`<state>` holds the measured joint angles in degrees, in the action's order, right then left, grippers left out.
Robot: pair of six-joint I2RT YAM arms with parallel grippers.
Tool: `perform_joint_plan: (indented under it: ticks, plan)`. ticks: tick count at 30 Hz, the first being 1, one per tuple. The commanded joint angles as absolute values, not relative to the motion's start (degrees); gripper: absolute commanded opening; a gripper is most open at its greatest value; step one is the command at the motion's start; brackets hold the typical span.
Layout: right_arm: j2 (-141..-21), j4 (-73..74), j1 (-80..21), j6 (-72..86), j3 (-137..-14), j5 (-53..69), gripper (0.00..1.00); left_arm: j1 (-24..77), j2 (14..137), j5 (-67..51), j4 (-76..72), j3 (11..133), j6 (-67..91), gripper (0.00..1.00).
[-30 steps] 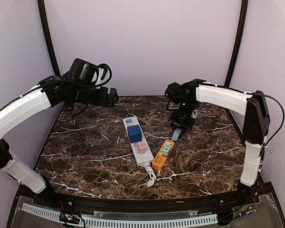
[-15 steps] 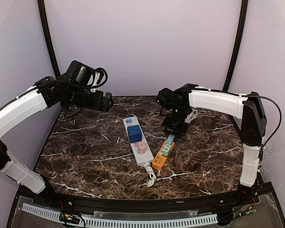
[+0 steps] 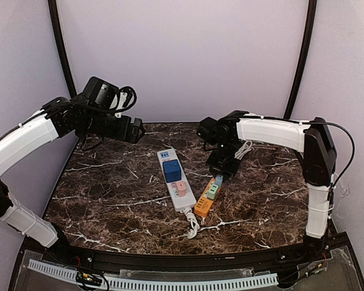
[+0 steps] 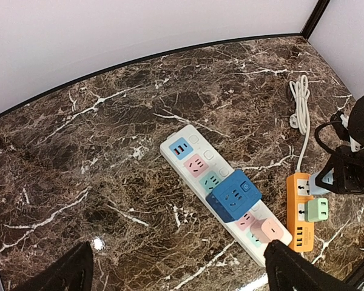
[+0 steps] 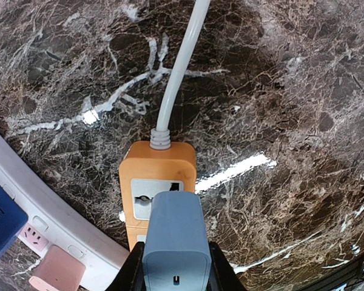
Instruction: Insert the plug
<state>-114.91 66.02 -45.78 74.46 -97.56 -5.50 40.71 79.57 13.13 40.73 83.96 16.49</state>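
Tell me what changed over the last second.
The right gripper, shut on the grey plug, carried it leftward and nearer, over the far socket of the orange power strip. The open left gripper shifted slightly left. Nothing was let go. The orange strip and the white power strip stayed put.

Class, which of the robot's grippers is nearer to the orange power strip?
Right. The right gripper, shut on a blue-grey plug, hangs just above the orange power strip at its far end; the left gripper hovers open over the table near its far left corner.
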Motion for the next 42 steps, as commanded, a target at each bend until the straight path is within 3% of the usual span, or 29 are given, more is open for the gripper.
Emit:
perform_joint_plan:
  ticks: [1, 42]
  plan:
    - [-116.35, 66.21, -46.23, 74.21, -97.73, -7.2, 0.0, 40.61, 80.27, 11.79, 43.25, 85.73, 16.0, 0.99]
    - [-119.26, 64.27, -46.29, 73.39, -96.54, -4.24, 0.0, 41.49, 82.08, 11.49, 43.68, 87.1, 14.73, 0.99]
